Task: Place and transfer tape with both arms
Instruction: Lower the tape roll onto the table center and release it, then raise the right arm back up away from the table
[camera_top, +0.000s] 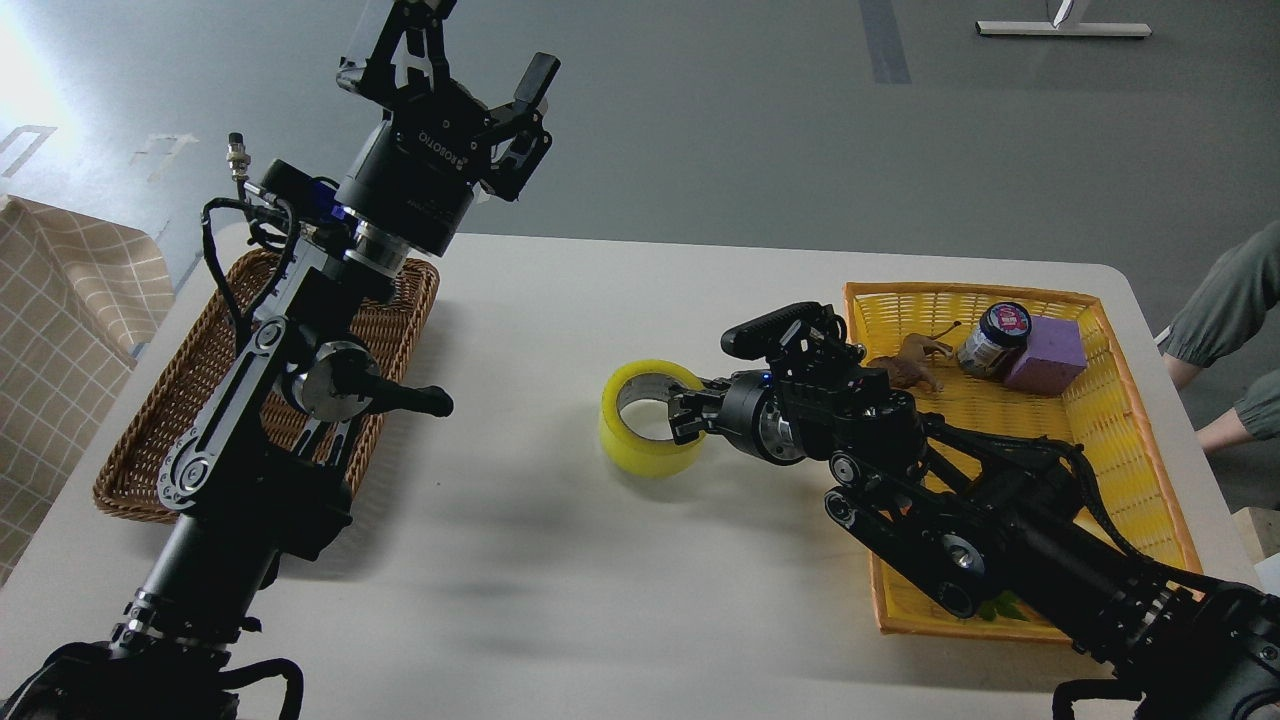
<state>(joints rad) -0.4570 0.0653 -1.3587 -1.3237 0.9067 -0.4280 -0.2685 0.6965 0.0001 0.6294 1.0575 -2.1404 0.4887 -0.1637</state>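
The tape (648, 448), a yellow roll with a grey-white core, lies flat on the white table (560, 580) near its middle. My right gripper (690, 412) reaches in from the right and is shut on the roll's right wall, with one finger inside the ring and one outside. My left gripper (465, 55) is raised high above the table's far left, open and empty, well apart from the tape.
A brown wicker basket (405, 305) sits at the left under my left arm. A yellow basket (1110, 420) at the right holds a jar (994, 338), a purple block (1046, 355) and a brown toy figure (908, 364). A person (1225, 330) sits at the right edge.
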